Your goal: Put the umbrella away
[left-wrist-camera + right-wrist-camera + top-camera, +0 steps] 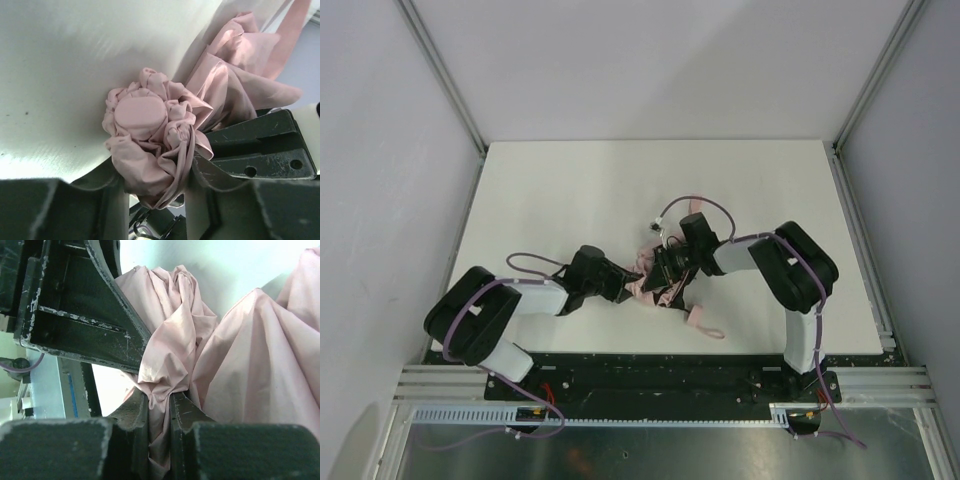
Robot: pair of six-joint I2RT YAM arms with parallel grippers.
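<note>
Pink cloth, thin and slippery-looking, fills both wrist views. The pale pink folding umbrella (pixel 645 282) lies crumpled on the white table (pixel 570 190), near its front edge and between my two arms. My left gripper (pixel 155 187) is clamped around the gathered crown, where the fabric bunches in tight puckers round a flat round pink cap (pixel 140 116). I judge this hold is there to anchor the bundle. My right gripper (pixel 159 412) has its jaws almost closed on one narrow pleat of canopy, pinched, I think, so the loose folds can be drawn in — soft cloth offers no firmer purchase. Creases drape against my fingers. A pink strap loop (pixel 705 326) trails toward the near edge, free of both grippers.
</note>
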